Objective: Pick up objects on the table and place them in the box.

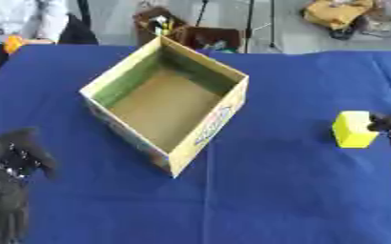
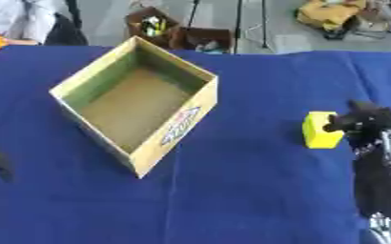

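Observation:
An open cardboard box (image 1: 208,62) with nothing visible inside stands askew on the blue tablecloth, left of the middle. A yellow block (image 2: 318,130) is at the right side of the table, well apart from the box. My right hand (image 2: 369,125) comes in from the right edge, and its curled fingers (image 2: 339,122) hover near the block's right side, not gripping it. Whether the block rests on the cloth or is just off it, I cannot tell. My left hand (image 1: 17,157) hovers partly open at the lower left, fingers up, holding nothing.
The blue cloth (image 1: 299,190) covers the whole table. Beyond the far edge, brown crates (image 1: 161,23) with small items and a yellow bag (image 1: 336,11) sit on the floor. A wide strip of cloth lies between box and block.

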